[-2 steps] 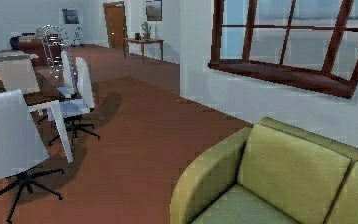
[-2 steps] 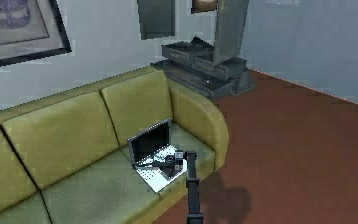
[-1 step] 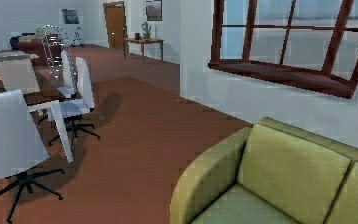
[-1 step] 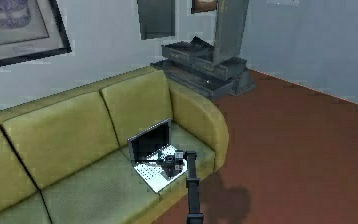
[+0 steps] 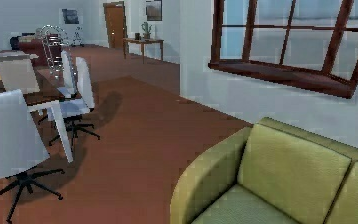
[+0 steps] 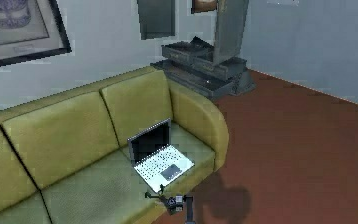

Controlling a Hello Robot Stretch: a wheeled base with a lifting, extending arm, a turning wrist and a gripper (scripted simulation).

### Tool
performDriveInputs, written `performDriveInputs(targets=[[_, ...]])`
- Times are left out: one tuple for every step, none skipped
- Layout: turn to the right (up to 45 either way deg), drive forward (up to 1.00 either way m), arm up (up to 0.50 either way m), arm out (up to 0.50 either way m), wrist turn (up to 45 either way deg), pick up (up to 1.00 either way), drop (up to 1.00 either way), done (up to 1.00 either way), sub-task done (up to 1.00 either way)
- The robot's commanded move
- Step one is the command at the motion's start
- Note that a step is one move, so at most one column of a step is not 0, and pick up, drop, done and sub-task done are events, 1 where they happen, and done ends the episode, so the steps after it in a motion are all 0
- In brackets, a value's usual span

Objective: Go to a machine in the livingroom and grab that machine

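Note:
A laptop (image 6: 159, 155) lies with its lid up on the right seat cushion of an olive-green sofa (image 6: 67, 130) in the arm side view. Its screen is dark and its keyboard is pale. My gripper (image 6: 173, 203) shows as a small dark shape at the sofa's front edge, just below the laptop. I cannot tell whether it holds anything. The same sofa (image 5: 287, 170) fills the forward view's lower right corner.
Red-brown floor (image 5: 157, 130) runs ahead. White office chairs (image 5: 12, 140) and a table (image 5: 37, 98) stand at the forward view's left. A window (image 5: 287, 45) is on the right wall, with a door (image 5: 114, 25) and a side table (image 5: 145, 42) far off. A grey tiered piece of furniture stands past the sofa.

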Motion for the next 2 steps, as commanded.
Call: performDriveInputs(targets=[[0.0, 0.00, 0.00, 0.00, 0.0, 1.00, 0.00, 0.00, 0.00], [0.0, 0.00, 0.10, 0.00, 0.0, 0.00, 0.00, 0.00, 0.00]])
